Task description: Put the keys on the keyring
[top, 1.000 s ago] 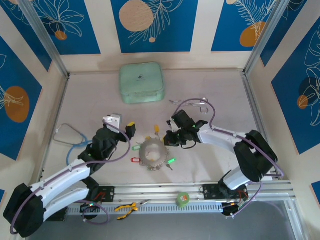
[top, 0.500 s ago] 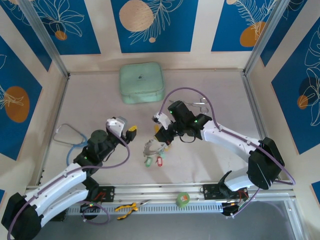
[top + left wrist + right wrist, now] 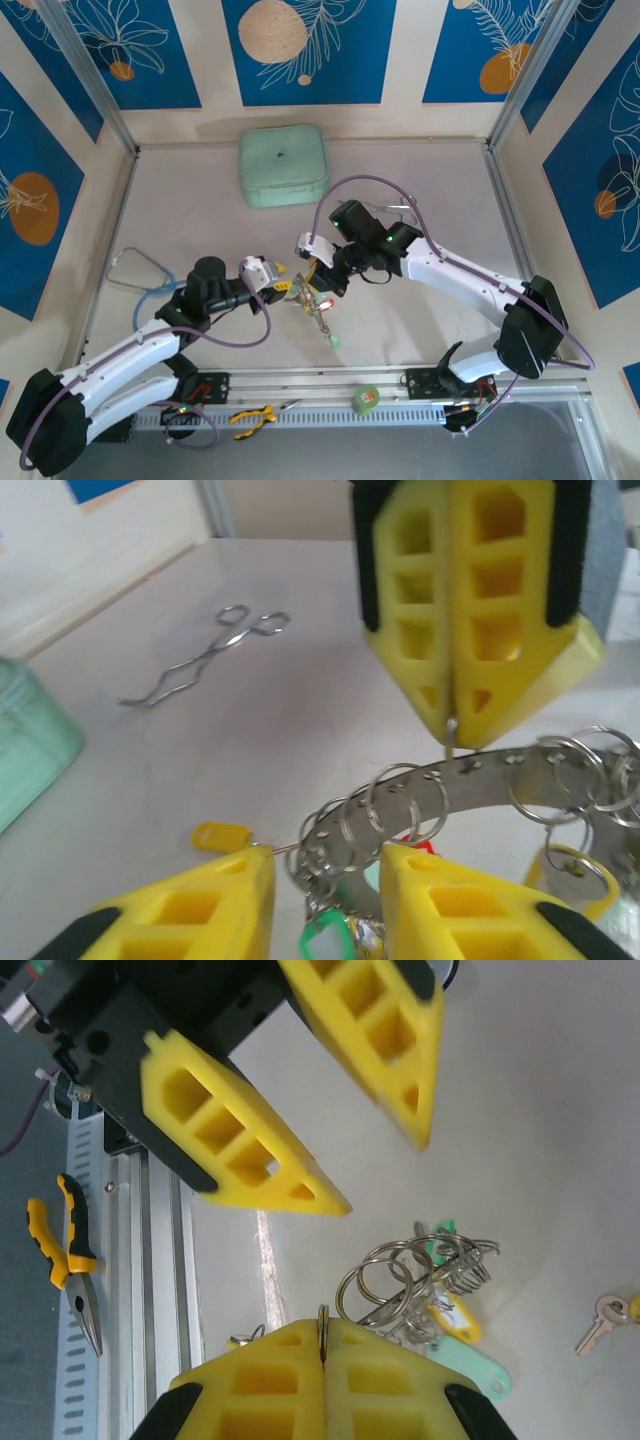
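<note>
The keyring [image 3: 490,778], a flat silvery band strung with small split rings, hangs off the table. My right gripper [image 3: 320,274] is shut on one of those split rings, its fingers [image 3: 470,610] pointing down. Keys with red and green tags [image 3: 328,318] dangle under it. My left gripper [image 3: 325,885] is open, just short of the band. In the right wrist view the ring cluster [image 3: 420,1275] sits beyond my right gripper [image 3: 322,1345]. A key with a yellow tag [image 3: 222,835] and another loose key [image 3: 600,1320] lie on the table.
A mint-green pouch [image 3: 284,166] sits at the back. The forceps [image 3: 205,660] lie behind my right arm, and a blue-tubed stethoscope [image 3: 140,275] lies at the left. Yellow-handled pliers [image 3: 255,413] and a green tape roll [image 3: 366,399] rest on the front rail.
My right gripper lifted the keyring off the table and carried it leftward. My left gripper swung right to it and its jaws narrowed just short of the band.
</note>
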Controlling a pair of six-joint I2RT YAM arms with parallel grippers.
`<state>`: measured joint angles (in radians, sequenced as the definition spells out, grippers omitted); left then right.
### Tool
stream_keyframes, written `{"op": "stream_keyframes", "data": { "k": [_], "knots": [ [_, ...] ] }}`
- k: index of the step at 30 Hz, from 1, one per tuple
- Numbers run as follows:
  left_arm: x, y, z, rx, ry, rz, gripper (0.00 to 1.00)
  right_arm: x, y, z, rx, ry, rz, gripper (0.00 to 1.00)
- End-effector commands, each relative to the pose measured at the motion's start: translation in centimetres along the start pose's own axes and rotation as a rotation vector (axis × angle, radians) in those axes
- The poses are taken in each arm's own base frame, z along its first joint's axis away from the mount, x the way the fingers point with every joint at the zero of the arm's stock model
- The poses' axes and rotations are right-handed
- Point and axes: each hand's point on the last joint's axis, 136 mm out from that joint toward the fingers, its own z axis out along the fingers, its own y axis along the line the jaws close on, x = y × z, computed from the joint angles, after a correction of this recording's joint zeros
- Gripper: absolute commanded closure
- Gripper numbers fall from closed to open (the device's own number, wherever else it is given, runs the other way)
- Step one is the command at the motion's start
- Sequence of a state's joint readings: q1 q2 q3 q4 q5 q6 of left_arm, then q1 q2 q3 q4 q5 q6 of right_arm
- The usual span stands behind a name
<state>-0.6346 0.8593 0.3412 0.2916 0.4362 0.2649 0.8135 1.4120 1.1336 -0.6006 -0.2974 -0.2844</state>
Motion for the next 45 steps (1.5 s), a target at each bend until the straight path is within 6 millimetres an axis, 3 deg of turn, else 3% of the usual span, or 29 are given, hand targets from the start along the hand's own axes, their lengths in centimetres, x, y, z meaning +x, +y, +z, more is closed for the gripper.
{"op": "stream_keyframes", "data": {
  "k": [1, 4, 11, 15, 20, 31, 37, 40, 41, 45],
  "knots": [
    [-1.9, -1.9, 0.2, 0.125, -0.104, 0.046, 0.71, -0.3, 0.6, 0.0, -0.014, 0.030, -0.053, 1.00],
    [-2.1, -2.5, 0.4, 0.166, -0.129, 0.050, 0.76, -0.2, 0.4, 0.3, -0.002, 0.044, -0.067, 1.00],
    [-1.2, -3.7, 0.7, 0.235, -0.117, 0.038, 0.78, -0.6, 0.3, 0.6, 0.009, 0.045, -0.085, 1.00],
    [-0.2, -3.3, 1.0, 0.207, -0.083, 0.030, 0.74, -0.7, 0.6, 0.8, -0.003, 0.041, -0.100, 1.00],
    [-0.3, -3.3, 1.1, 0.214, -0.091, 0.034, 0.73, -1.0, 0.9, 0.9, -0.012, 0.033, -0.118, 1.00],
    [-0.2, -3.8, 1.4, 0.255, -0.097, 0.024, 0.80, -1.8, 1.1, 1.6, -0.023, 0.014, -0.138, 1.00],
    [-0.5, -3.8, 1.4, 0.255, -0.115, 0.027, 1.00, -1.9, 1.0, 2.0, -0.024, 0.007, -0.144, 1.00],
    [-0.6, -3.7, 1.4, 0.246, -0.130, 0.029, 1.00, -2.1, 0.7, 1.8, -0.018, -0.024, -0.130, 1.00],
    [-0.5, -3.7, 1.4, 0.240, -0.136, 0.026, 1.00, -2.1, 0.6, 1.6, -0.024, -0.044, -0.114, 0.98],
    [-0.2, -3.4, 1.5, 0.215, -0.161, 0.002, 1.00, -2.1, -0.2, 0.0, -0.041, -0.149, -0.036, 0.71]
  ]
}}
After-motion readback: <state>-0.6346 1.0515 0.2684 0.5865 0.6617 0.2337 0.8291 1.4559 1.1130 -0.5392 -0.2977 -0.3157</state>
